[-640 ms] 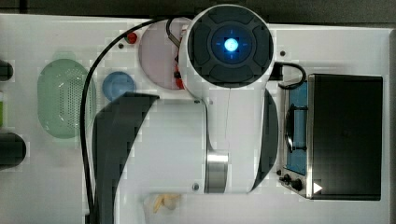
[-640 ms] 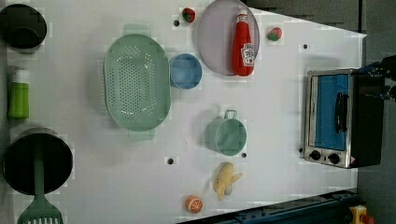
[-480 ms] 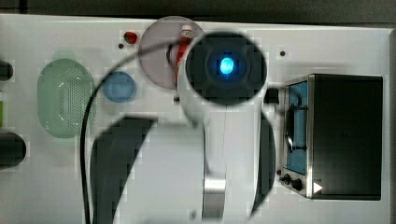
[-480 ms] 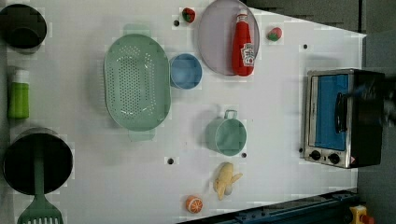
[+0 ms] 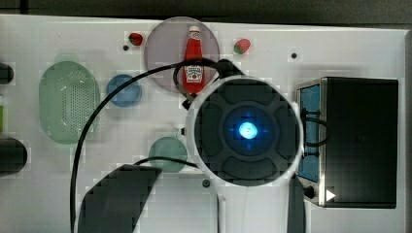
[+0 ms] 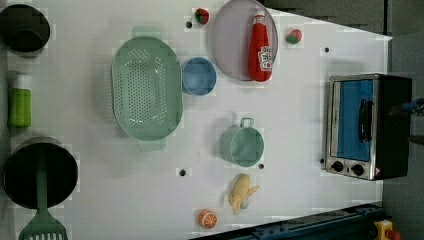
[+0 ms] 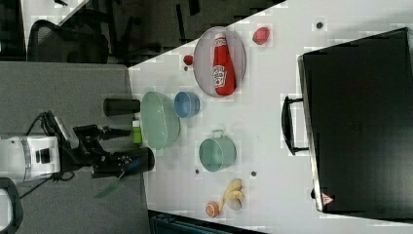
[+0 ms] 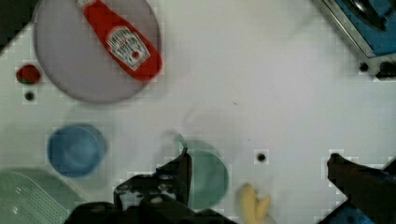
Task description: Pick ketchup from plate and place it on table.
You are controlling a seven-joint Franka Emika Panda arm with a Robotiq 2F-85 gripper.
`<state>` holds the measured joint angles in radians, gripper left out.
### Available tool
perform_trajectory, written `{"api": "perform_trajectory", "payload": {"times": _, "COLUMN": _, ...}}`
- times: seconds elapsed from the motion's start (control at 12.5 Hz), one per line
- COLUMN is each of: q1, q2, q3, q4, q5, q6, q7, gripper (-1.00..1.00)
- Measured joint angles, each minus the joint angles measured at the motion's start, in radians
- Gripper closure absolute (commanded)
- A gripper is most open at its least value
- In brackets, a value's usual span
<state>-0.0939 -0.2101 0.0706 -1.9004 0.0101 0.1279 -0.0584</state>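
Ketchup lying on the plate, gripper spread wide above the table.

Top view: the ketchup [image 5: 193, 62] lies on the plate [image 5: 163, 48], cap away from the arm [image 5: 247, 130]. Left view: the plate sits at the table [image 6: 300, 125] edge, a blue bowl [image 6: 199, 76] just beside it. Right view: the bottle lies flat, a strawberry toy [image 7: 261, 35] nearby. Wrist view: the gripper [image 8: 257, 170] hangs empty, fingers [image 8: 180, 170] far apart, over a green cup [image 8: 210, 175], well apart from the ketchup.
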Motion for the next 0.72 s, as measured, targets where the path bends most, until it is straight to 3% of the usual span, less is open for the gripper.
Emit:
{"api": "perform_trajectory", "payload": {"times": 0.48, "q1": -0.004, "q2": 0.143, "q3": -0.001, "q4": 0.013, "q5": -0.003, "q6": 0.061, "q7": -0.001, "gripper": -1.00}}
{"api": "perform_trajectory", "payload": {"times": 0.72, "q1": -0.008, "q2": 0.247, "q3": 0.020, "q4": 0.003, "q5": -0.003, "q6": 0.175, "q7": -0.045, "gripper": -1.00}}
